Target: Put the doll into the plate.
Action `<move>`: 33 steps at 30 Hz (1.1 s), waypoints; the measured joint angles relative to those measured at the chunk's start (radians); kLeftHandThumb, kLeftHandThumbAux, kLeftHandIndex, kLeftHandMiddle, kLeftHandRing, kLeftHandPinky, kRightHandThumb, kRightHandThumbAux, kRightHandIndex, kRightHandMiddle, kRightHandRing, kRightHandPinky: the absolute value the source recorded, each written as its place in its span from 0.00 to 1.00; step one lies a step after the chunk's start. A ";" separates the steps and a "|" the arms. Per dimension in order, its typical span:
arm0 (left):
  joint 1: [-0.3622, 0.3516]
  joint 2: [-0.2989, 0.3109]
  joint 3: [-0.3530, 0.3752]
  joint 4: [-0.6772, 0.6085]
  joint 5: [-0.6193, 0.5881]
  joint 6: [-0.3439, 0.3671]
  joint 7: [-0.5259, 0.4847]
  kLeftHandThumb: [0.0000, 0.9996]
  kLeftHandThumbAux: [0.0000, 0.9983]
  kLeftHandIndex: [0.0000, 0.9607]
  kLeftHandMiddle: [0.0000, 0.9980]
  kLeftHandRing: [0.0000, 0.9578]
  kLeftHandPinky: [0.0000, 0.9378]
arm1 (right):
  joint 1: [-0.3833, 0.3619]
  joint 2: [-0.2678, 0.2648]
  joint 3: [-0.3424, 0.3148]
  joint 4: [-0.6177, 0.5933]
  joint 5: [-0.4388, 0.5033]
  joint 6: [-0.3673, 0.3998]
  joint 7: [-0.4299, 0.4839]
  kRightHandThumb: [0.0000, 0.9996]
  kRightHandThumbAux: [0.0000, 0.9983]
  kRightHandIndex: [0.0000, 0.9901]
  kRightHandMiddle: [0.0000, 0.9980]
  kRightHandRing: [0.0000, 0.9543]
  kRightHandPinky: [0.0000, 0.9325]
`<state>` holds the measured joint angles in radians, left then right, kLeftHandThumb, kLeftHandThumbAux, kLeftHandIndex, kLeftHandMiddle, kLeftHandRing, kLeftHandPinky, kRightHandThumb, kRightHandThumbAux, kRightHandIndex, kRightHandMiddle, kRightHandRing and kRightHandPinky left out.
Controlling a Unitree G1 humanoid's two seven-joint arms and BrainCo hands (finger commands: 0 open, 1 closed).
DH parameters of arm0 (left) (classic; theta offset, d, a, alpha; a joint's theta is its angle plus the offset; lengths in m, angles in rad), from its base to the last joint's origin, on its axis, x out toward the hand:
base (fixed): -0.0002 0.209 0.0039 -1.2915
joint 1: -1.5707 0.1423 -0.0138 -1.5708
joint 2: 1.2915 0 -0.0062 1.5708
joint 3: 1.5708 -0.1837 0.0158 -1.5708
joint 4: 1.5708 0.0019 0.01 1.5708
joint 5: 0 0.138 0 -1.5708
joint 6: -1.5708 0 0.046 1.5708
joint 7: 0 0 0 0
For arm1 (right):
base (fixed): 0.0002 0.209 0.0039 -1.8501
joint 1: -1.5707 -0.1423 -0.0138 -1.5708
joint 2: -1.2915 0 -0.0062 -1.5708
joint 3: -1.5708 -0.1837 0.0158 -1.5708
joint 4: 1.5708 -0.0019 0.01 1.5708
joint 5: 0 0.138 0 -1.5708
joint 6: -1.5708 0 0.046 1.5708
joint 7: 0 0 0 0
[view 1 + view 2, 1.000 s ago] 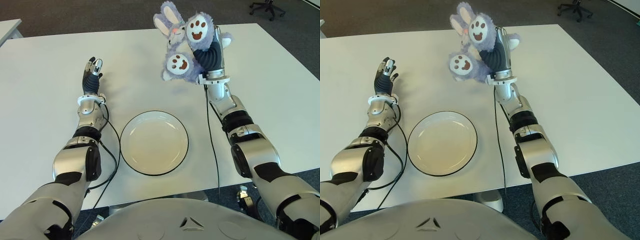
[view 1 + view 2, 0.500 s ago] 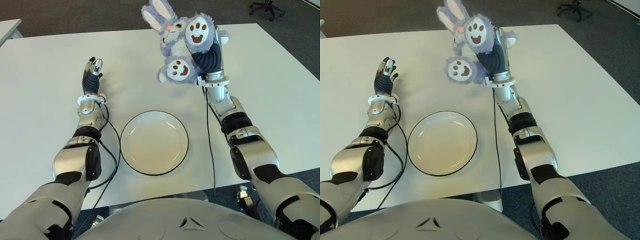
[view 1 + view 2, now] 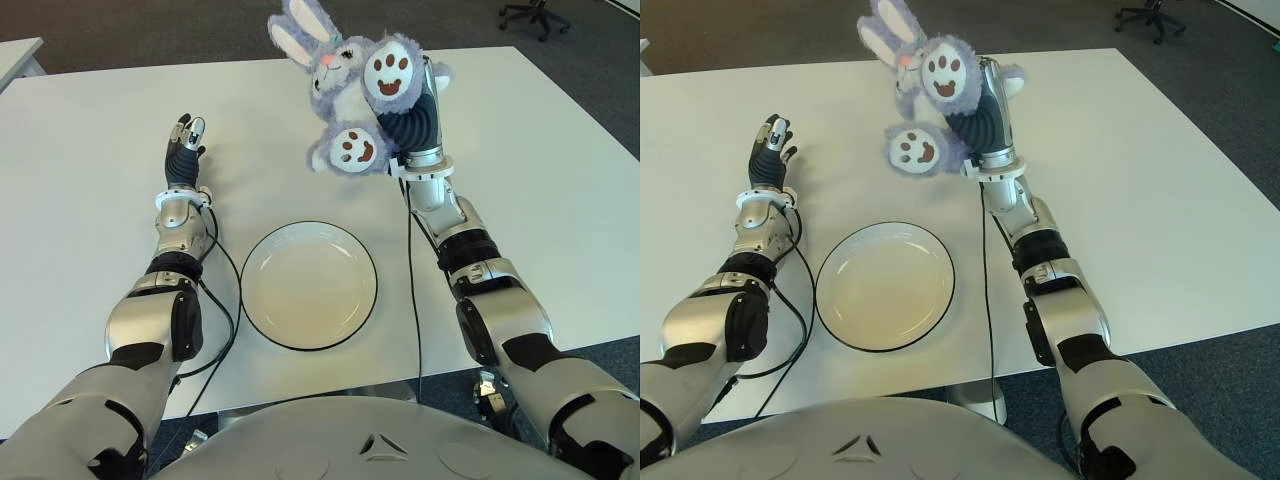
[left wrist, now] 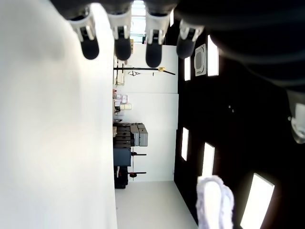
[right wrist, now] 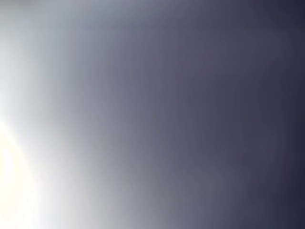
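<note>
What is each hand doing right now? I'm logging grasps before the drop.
Left hand: open, holding nothing, left of the plate.
Right hand: shut on the doll, lifted above the table.

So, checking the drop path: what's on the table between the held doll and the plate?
Nothing: in the left eye view only bare table lies between the doll in the right hand and the plate.
</note>
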<state>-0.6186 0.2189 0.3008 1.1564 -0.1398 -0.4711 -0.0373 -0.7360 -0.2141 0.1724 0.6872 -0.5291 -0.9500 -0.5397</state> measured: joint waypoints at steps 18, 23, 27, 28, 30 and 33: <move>-0.004 0.000 0.003 0.005 -0.001 0.000 0.000 0.00 0.37 0.00 0.11 0.05 0.00 | 0.029 0.009 0.003 -0.028 -0.025 -0.053 0.011 0.72 0.71 0.44 0.89 0.92 0.93; -0.005 0.000 0.003 0.007 -0.002 0.000 -0.005 0.00 0.37 0.00 0.11 0.05 0.00 | 0.029 0.014 0.004 -0.028 -0.028 -0.082 0.006 0.71 0.71 0.44 0.89 0.92 0.93; -0.007 0.000 0.003 0.010 -0.002 0.000 -0.007 0.00 0.37 0.00 0.11 0.05 0.00 | 0.029 0.015 0.006 -0.028 -0.038 -0.098 0.003 0.72 0.71 0.44 0.89 0.92 0.93; -0.007 0.000 0.003 0.011 -0.002 0.000 -0.007 0.00 0.37 0.00 0.11 0.05 0.00 | 0.029 0.015 0.006 -0.028 -0.040 -0.101 0.003 0.72 0.71 0.44 0.89 0.92 0.93; -0.008 0.000 0.003 0.013 -0.002 0.000 -0.007 0.00 0.37 0.00 0.12 0.06 0.00 | 0.030 0.015 0.008 -0.028 -0.041 -0.106 0.005 0.72 0.71 0.44 0.89 0.92 0.94; -0.010 0.000 0.003 0.015 -0.002 0.000 -0.007 0.00 0.37 0.00 0.12 0.06 0.00 | 0.030 0.013 0.011 -0.026 -0.041 -0.114 0.014 0.72 0.71 0.44 0.89 0.93 0.94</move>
<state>-0.6281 0.2190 0.3036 1.1712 -0.1414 -0.4706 -0.0443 -0.7065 -0.2013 0.1839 0.6608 -0.5703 -1.0636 -0.5257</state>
